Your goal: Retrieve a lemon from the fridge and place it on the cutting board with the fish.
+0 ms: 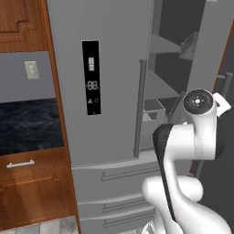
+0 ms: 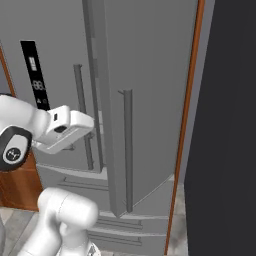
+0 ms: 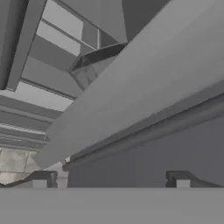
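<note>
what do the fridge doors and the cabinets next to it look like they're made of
The fridge looks like matte grey metal or painted steel: flat, even grey with little shine, and its handle is a matching grey bar. The render leaves the exact metal open. The cabinets look like reddish-brown varnished wood, with visible grain and raised panel edges; the drawer pull looks like pale brushed metal.
</note>
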Motion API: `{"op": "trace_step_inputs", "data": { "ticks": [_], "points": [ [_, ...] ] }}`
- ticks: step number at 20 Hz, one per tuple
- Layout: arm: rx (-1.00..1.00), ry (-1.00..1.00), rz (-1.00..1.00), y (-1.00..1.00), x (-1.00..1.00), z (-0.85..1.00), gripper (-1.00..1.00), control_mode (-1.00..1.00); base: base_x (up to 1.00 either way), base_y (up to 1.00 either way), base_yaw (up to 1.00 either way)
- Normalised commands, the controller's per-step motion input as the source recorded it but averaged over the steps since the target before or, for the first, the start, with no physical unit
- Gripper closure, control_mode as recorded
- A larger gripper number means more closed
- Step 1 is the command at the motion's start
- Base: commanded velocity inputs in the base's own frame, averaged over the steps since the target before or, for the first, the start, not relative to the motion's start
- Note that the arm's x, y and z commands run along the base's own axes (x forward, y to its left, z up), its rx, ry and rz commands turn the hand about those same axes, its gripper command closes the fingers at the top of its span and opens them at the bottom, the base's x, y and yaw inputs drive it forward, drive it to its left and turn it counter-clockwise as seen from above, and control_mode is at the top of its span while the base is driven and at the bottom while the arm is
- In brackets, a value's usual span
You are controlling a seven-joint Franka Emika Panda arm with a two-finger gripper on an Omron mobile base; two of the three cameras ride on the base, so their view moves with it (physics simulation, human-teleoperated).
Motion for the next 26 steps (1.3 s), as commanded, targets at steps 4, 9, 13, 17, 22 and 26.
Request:
{"op": "trace_step_inputs", "data": {
  "ticks": [4, 9, 13, 17, 22, 26],
  "points": [
    [-0.24, 0.25, 0.01, 0.44, 0.92, -0.03, -1.0, -1.0, 0.0, 0.0, 0.0],
    [-0.12, 0.19, 0.01, 0.1, 0.57, -0.02, -1.0, -1.0, 0.0, 0.0, 0.0],
    [0.0, 0.1, 0.0, -0.04, 0.58, -0.03, -1.0, -1.0, 0.0, 0.0, 0.0],
    [0.0, 0.08, 0.0, -0.03, 0.54, 0.0, -1.0, -1.0, 0.0, 0.0, 0.0],
    [0.0, 0.09, 0.0, -0.15, 0.39, -0.06, -1.0, -1.0, 0.0, 0.0, 0.0],
    [0.0, 0.09, 0.0, -0.35, 0.21, -0.12, -1.0, -1.0, 0.0, 0.0, 0.0]
  ]
}}
